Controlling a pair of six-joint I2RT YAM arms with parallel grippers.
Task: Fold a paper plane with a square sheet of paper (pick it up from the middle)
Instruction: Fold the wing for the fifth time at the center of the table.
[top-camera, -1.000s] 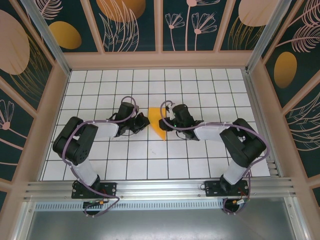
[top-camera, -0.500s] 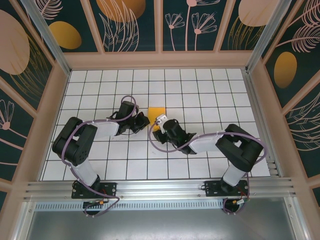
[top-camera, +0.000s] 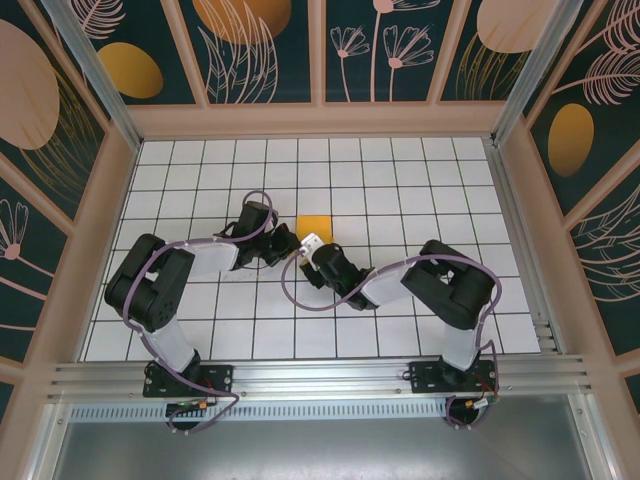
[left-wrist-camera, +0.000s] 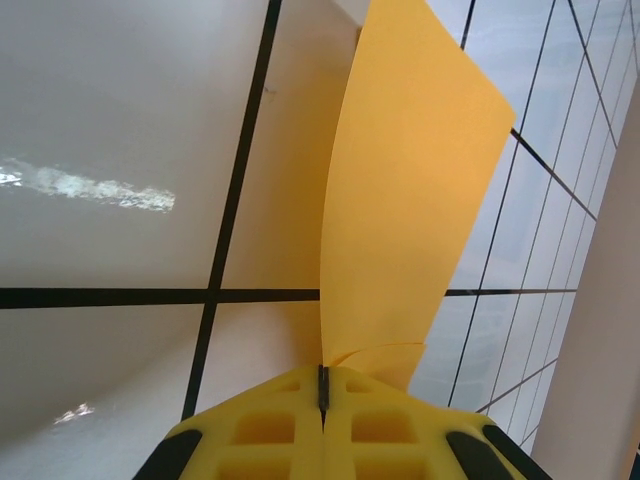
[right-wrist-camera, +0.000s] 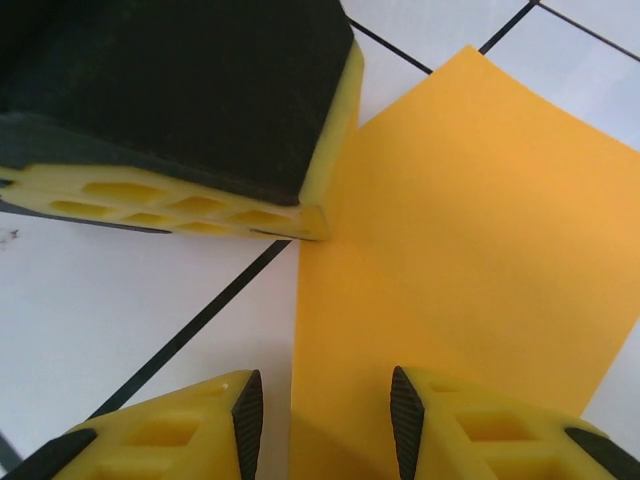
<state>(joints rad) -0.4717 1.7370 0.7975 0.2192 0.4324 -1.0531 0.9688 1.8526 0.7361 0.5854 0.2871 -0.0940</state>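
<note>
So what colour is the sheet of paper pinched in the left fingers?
The sheet of paper is plain orange-yellow, unpatterned; clearest in the right wrist view.

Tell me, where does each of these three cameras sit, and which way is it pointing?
Top external: above and behind the arms, looking down on the tiled table; both arms show, with the left gripper and right gripper close together by the orange paper.
Left wrist: on the left arm, looking along its shut fingers at the paper pinched between them.
Right wrist: on the right arm, looking down past its open fingers.
Shared: all three show the paper.
</note>
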